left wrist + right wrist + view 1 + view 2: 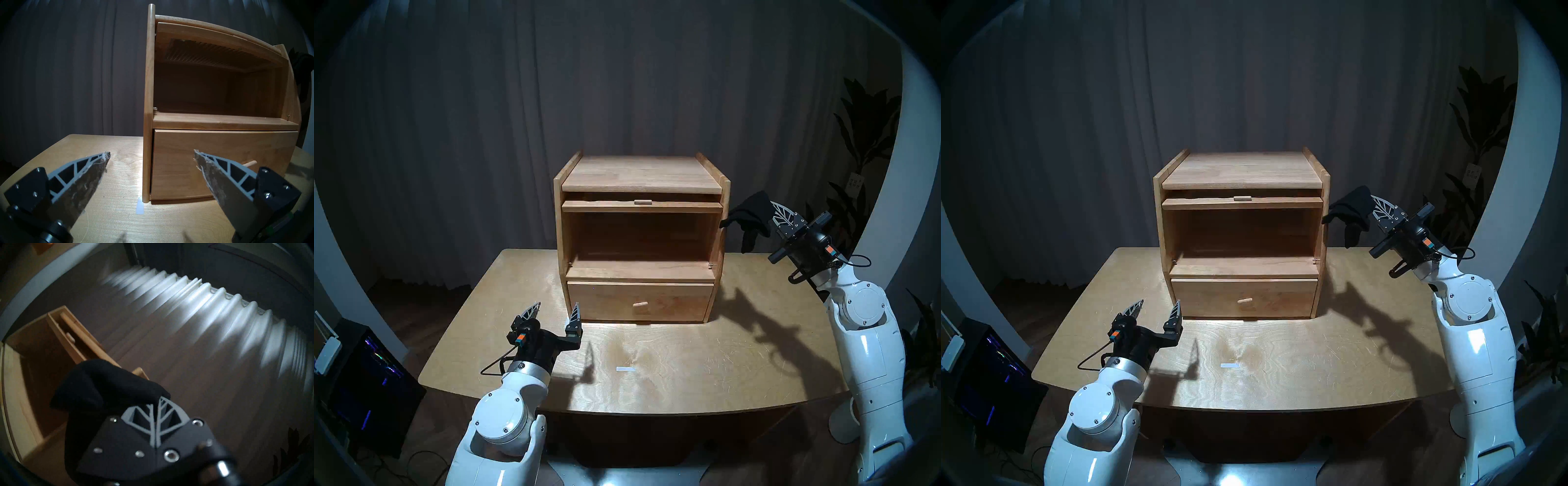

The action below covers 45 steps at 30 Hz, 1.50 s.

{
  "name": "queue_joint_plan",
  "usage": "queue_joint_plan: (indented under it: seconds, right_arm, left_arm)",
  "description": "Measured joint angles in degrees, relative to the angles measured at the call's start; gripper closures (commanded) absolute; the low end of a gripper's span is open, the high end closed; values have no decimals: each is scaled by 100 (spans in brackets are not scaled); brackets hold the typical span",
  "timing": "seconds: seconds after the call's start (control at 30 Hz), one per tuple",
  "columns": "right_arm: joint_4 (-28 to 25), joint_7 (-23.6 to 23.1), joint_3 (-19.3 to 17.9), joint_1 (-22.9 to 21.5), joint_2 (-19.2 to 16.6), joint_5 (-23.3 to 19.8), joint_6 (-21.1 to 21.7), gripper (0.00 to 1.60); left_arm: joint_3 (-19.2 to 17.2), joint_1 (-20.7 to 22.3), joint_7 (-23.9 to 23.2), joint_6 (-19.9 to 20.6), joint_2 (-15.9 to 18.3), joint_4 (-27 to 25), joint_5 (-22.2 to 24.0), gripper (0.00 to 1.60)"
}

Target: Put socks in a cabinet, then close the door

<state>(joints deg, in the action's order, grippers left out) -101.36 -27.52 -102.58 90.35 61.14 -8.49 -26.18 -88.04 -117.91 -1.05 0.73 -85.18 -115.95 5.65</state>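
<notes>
The right gripper (768,217) is squeezed tight on the socks (750,217). It holds them up in the air, at about 3 o'clock from the cabinet (641,237), just beside its right wall and level with the open top room. One black end hangs down. Another end pokes toward the wall, but I cannot tell if it touches.

The left gripper (555,310) is spread wide with nothing in it. It hangs low over the table (687,366), at about 7 o'clock from the cabinet, near the bottom left corner.

The door (641,206) is flipped up and pushed back under the cabinet's top board. From the head views you see only its thin front edge and the little tab handle (642,202). The left wrist view looks up from below, so it shows the ribbed window (215,54) on the door's underside. No other view shows that. It also shows that the top room is dark, with no socks in it.

The drawer (639,302) below is pushed in, with its peg knob (640,303) sticking out.

The right wrist view is blurry and tipped over. The socks (105,389) hide the fingertips there, and they cover part of the cabinet (34,344) too. In the left wrist view only a small dark bit of the socks (304,62) peeks out at the far right edge, about 2 o'clock, and it is hard to make out. A small white strip (625,369) lies on the table near the front.
</notes>
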Motion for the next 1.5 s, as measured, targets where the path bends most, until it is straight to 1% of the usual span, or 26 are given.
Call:
queue_joint_plan:
  seconds: [0.13,0.27,0.4,0.53,0.63,0.73,0.87,0.93,1.07,1.13,1.2,1.3,1.43,1.5]
  right_arm:
    - [-292,-5,292,224,240,-423,-9,160]
    - [-629,-6,717,544,535,-911,0,160]
    - [-871,31,1049,787,750,-1301,37,160]
    - [-1150,160,1484,1044,1027,-1845,197,160]
    - [-1262,313,1753,1150,1194,-2138,364,160]
    - [-1316,644,2088,1228,1402,-2394,637,160]
    - [-1338,1014,2385,1234,1586,-2465,890,160]
    - [-1340,1280,2608,1188,1727,-2477,1051,160]
    - [-1320,1759,2886,1029,1978,-2440,1310,160]
    - [-1310,1929,2944,946,2068,-2390,1396,160]
    - [-1275,2203,3004,806,2196,-2293,1523,160]
    - [-1194,2478,3021,657,2324,-2163,1667,160]
    - [-882,2931,3018,422,2502,-1908,1899,160]
    - [-631,3212,3018,277,2591,-1705,2051,160]
  left_arm:
    - [5,2,9,0,3,9,0,0]
    - [12,5,19,0,7,11,0,0]
    - [17,8,26,-1,11,11,0,0]
    - [22,11,31,-1,16,10,0,0]
    - [24,12,34,-1,20,7,2,0]
    - [26,13,38,-1,24,5,2,0]
    - [29,14,41,-2,28,4,2,0]
    - [30,15,43,-2,31,3,2,0]
    - [32,16,45,-2,35,2,2,0]
    - [33,16,46,-2,37,2,2,0]
    - [34,17,48,-2,40,1,2,0]
    - [35,17,49,-2,43,0,3,0]
    - [37,18,51,-2,47,-1,3,0]
    - [38,18,52,-2,50,-2,3,0]
